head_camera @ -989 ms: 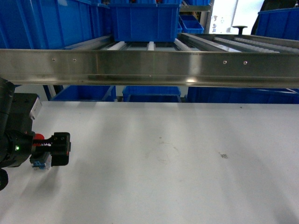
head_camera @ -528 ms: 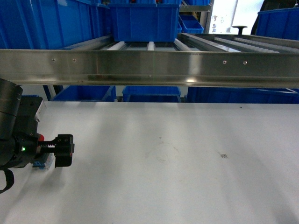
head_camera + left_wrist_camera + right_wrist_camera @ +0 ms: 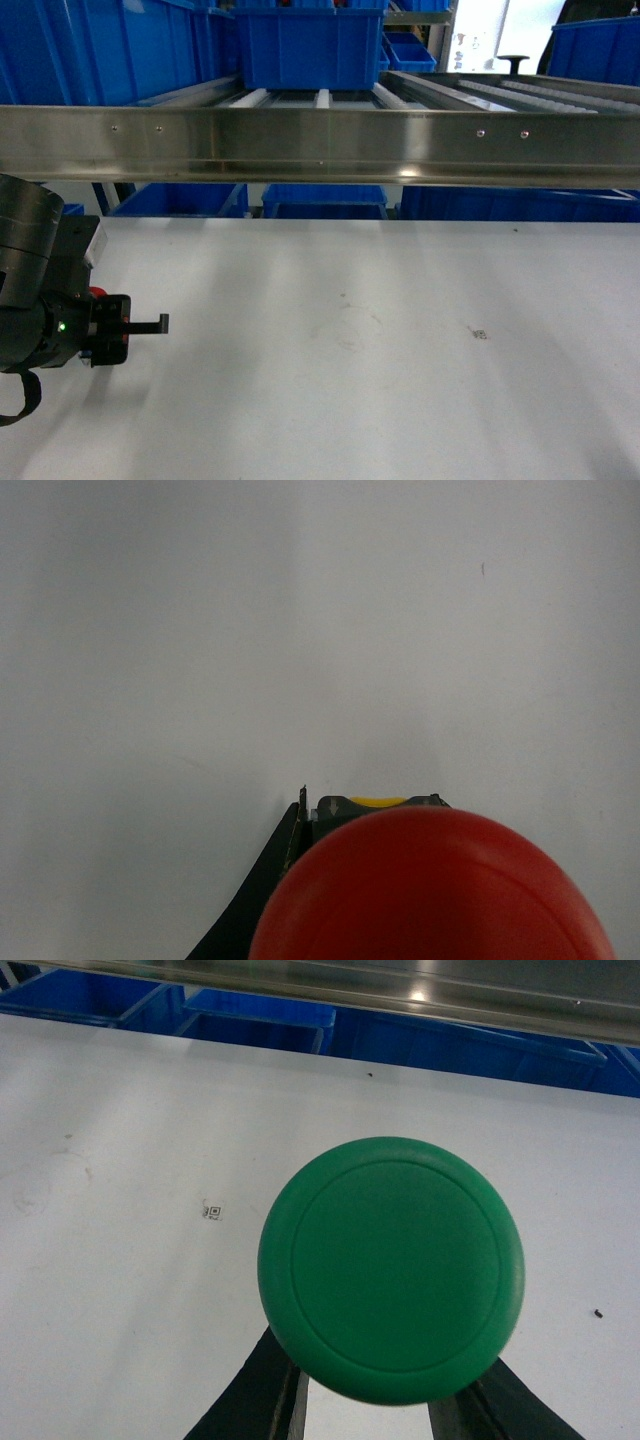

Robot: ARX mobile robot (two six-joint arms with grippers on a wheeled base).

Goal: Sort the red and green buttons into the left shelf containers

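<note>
I am looking at the head view, and my left hand (image 3: pixel 130 325) is sitting at about 9 o'clock, low over the white desk (image 3: pixel 380 340). A bit of red is peeking out just beside the hand's black body, and that is the red button (image 3: pixel 97 293). In the left wrist view the red button (image 3: pixel 430 890) is filling the bottom of the picture at 6 o'clock, very close to the camera, with a dark finger (image 3: pixel 262 880) showing at its left side and a small yellow and grey part just behind its cap. The left hand is squeezing on the red button, as far as I can tell from how close and steady it is sitting there. My right hand is not showing in the head view at all. In the right wrist view the green button (image 3: pixel 392 1268) is sitting right in the middle, big and round, with two dark fingers (image 3: pixel 260 1395) coming up from 6 o'clock on both sides under its cap, so the right hand is clamping on the green button. Behind the desk, a shiny metal rail (image 3: pixel 320 145) is running across at 12 o'clock, and big blue bins (image 3: pixel 310 45) are standing on the shelf rollers above it, with more blue bins (image 3: pixel 180 198) lower down under the rail.
</note>
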